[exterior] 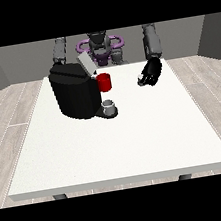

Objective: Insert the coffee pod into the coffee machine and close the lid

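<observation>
Hand at the view's right (pixel 150 72) down at table (pixel 137 138), fingers curled

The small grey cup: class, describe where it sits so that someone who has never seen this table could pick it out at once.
Start at the large white table and find the big black coffee machine on its far side, towards the view's left. The small grey cup stands on the machine's low base at its right side, directly below the red part. It is the only pale, small, round thing there.
</observation>
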